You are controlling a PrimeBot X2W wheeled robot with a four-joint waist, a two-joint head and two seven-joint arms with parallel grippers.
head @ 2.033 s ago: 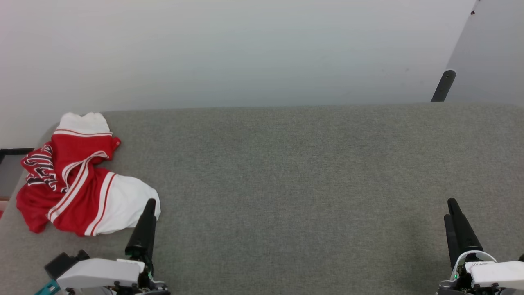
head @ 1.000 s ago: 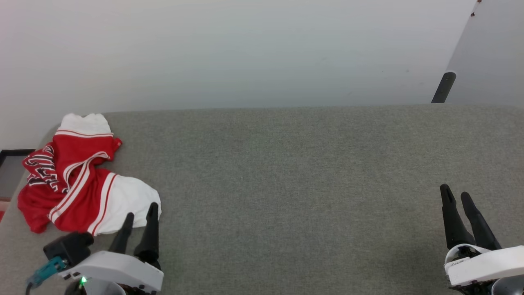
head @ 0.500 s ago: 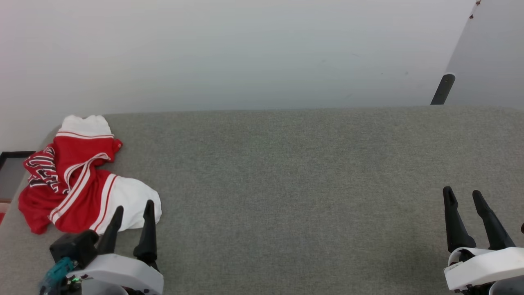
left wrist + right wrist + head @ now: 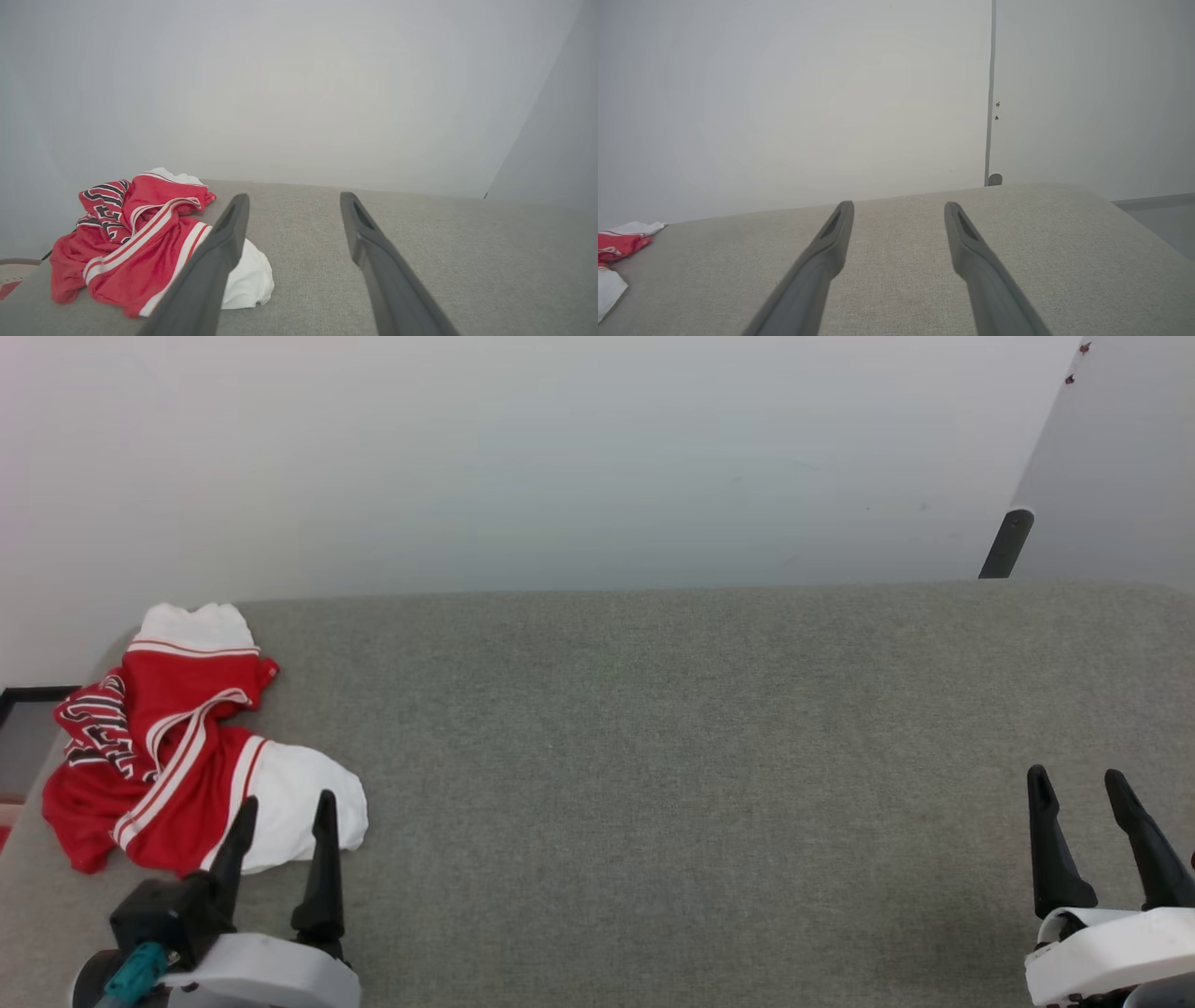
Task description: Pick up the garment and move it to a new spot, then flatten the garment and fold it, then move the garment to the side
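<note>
- A plain pale wall (image 4: 560,457) stood behind everything, taking up the upper part of the head view.
- A wide grey fabric-covered surface (image 4: 653,756) stretched across the lower part, from the left edge to the right.
- The garment (image 4: 168,747), a red jersey with white sleeves and red-white striped trim, lay crumpled in a heap at the far left of the surface, close to its left edge. Part of its black, white-outlined lettering showed on the left side of the heap.
- The left gripper (image 4: 287,798) sat at the lower left with its two dark fingers spread wide apart and nothing between them. Its tips overlapped the garment's near white sleeve in the head view; whether they touched it could not be told.
- The right gripper (image 4: 1074,772) sat at the lower right, well apart from the garment, fingers likewise spread wide and holding nothing.
- A small dark post (image 4: 1005,543) rose behind the surface's far right edge.
</note>
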